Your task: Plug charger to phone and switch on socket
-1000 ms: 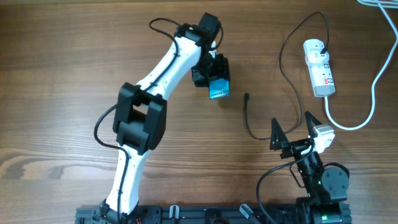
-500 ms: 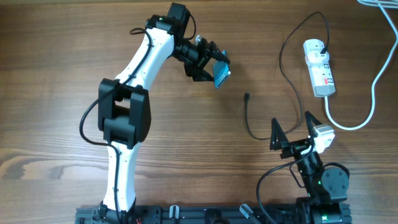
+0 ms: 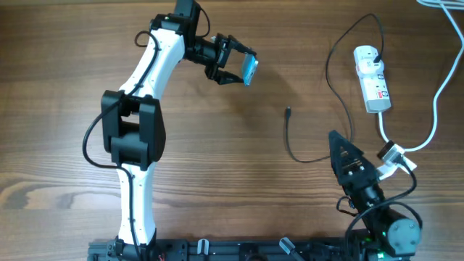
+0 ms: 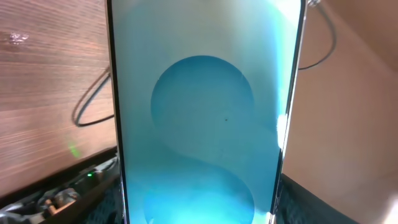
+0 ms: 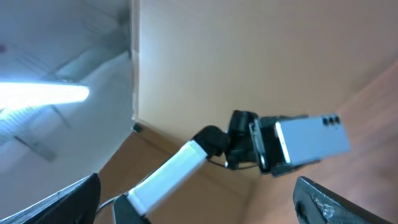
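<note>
The left gripper [image 3: 243, 67] grasps the flat rectangular cyan-screened smartphone [image 3: 251, 69], well left of the white-and-grey power strip [image 3: 372, 88], the right gripper [image 3: 342, 147] stands released, and the smartphone looks rigid, slick and fragile, best held by its side edges.

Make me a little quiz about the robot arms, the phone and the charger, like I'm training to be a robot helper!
1. True or false: the phone lies flat on the table.
2. Where is the charger's plug tip? A: plugged into the phone. B: on the table, between the phone and the power strip. C: in the right gripper.
3. Fill in: the right gripper's jaws are ____.
Key: 1 false, the left gripper holds it off the table. 2 B. 3 open, with nothing between them.
</note>
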`<state>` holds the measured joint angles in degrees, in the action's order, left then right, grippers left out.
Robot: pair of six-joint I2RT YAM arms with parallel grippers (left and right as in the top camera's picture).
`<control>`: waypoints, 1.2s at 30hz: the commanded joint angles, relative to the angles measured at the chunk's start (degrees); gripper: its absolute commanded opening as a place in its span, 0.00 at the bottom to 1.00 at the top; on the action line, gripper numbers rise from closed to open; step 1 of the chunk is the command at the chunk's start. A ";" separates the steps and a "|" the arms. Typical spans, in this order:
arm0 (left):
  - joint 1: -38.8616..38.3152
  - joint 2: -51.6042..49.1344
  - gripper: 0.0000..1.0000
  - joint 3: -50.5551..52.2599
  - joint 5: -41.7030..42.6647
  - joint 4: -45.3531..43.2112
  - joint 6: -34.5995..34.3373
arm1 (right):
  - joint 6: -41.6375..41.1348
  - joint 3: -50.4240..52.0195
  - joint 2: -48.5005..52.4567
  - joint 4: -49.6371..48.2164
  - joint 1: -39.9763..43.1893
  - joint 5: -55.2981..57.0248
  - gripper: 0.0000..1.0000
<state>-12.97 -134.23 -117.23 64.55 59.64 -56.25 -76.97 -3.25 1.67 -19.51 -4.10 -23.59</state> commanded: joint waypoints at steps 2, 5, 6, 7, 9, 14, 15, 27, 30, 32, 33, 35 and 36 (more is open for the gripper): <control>1.62 2.99 0.69 -0.11 3.58 -2.05 -4.35 | 14.67 -20.48 10.14 19.96 -0.22 -1.20 0.99; 2.03 2.99 0.69 -0.11 3.61 -2.12 -5.49 | 32.35 -41.77 26.84 46.05 -0.24 3.23 0.99; 2.27 2.99 0.69 -0.11 3.87 -2.34 -5.99 | 38.38 -50.03 34.29 55.93 -0.24 4.44 0.99; 2.56 2.99 0.70 -0.11 4.83 -3.37 -6.21 | 43.28 -57.81 41.51 65.18 -0.24 5.97 1.00; 2.91 2.99 0.70 -0.11 6.43 -4.70 -6.78 | 48.30 -68.89 52.43 77.24 -0.24 8.98 1.00; 3.41 2.99 0.69 -0.11 8.26 -6.12 -8.15 | 51.47 -85.13 72.41 92.78 -3.76 12.46 1.00; 3.41 2.99 0.70 -0.11 8.41 -6.12 -8.57 | 50.86 -86.12 74.93 92.76 -5.53 15.06 1.00; 3.45 2.99 0.70 -0.11 9.55 -6.34 -8.92 | 48.19 -89.15 87.97 78.38 -27.61 33.55 0.99; 3.45 2.99 0.71 -0.11 9.55 -6.34 -8.72 | 50.90 -96.04 93.85 78.12 -28.00 32.06 1.00; 3.45 2.99 0.71 -0.11 9.51 -6.36 -8.72 | 53.02 -100.72 98.51 80.37 -28.15 31.10 0.99; 3.45 2.99 0.71 -0.11 9.46 -6.34 -8.50 | 53.00 -103.84 101.55 82.53 -28.15 31.08 0.99; 3.41 2.99 0.71 -0.11 9.31 -6.34 -8.52 | 52.96 -108.72 105.57 84.41 -28.24 31.08 0.99; 3.34 2.99 0.71 -0.11 9.31 -6.34 -8.52 | 52.78 -110.46 106.84 83.89 -28.55 31.08 0.99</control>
<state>-9.78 -134.23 -117.21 71.31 53.49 -64.86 -25.23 -108.44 104.16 64.34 -31.97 7.60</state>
